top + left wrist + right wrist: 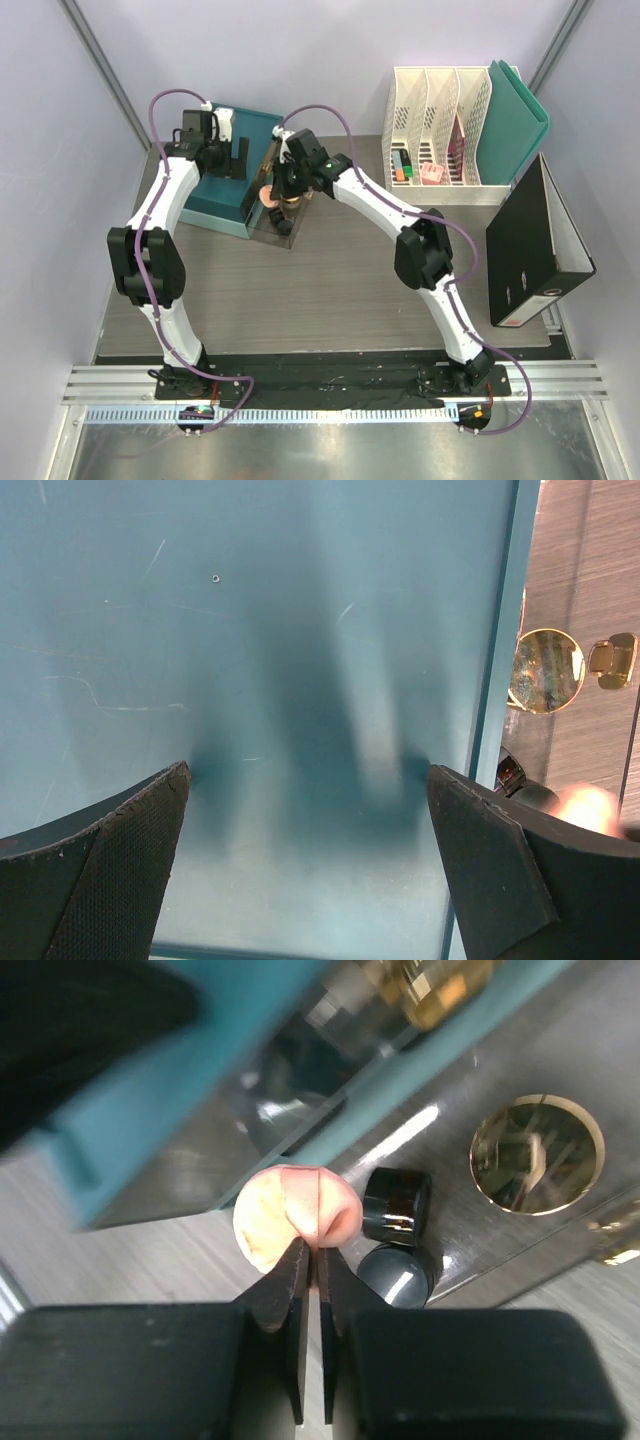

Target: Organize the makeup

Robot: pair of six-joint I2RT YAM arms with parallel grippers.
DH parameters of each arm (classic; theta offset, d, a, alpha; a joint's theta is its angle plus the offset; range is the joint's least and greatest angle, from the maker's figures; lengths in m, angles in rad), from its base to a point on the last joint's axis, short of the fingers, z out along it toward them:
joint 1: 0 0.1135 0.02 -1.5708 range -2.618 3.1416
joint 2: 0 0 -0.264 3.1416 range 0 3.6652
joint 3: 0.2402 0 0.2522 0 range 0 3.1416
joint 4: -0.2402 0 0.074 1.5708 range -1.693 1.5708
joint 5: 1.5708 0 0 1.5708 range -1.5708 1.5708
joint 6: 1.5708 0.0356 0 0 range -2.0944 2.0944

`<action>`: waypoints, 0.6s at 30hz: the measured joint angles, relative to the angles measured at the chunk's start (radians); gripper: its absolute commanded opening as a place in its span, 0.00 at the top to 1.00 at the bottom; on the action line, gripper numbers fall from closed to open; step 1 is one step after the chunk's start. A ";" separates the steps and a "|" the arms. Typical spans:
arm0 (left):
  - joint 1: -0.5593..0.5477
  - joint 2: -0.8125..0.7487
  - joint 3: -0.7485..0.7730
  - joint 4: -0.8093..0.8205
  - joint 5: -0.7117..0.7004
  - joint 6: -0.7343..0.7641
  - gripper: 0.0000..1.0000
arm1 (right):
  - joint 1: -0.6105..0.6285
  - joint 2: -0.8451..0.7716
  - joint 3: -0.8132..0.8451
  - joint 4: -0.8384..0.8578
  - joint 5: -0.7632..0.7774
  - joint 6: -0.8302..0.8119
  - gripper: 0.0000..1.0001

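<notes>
Right gripper [310,1256] pinching round pink compact [278,1212] just beside teal box [250,630], left gripper [310,785] hovering over it, jaws spread.

Black binder [540,240], spine label [517,312]: white with a red band; its print is too small for you to read.
Black jars [396,1205]: no lettering you can make out.
Teal surface [250,680]: scratches only.
</notes>
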 measured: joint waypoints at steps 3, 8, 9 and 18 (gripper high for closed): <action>0.000 0.000 0.002 -0.002 0.000 0.000 0.00 | 0.000 0.064 0.005 -0.009 -0.002 0.035 0.65; 0.000 0.000 0.004 -0.004 0.000 0.000 0.00 | 0.000 0.097 0.004 -0.035 0.003 0.066 0.52; 0.000 0.000 0.004 -0.004 0.000 0.000 0.00 | 0.000 0.096 0.004 -0.033 0.007 0.070 0.51; 0.000 0.003 0.008 -0.007 0.000 0.000 0.00 | -0.020 0.062 -0.014 -0.025 0.057 0.082 0.94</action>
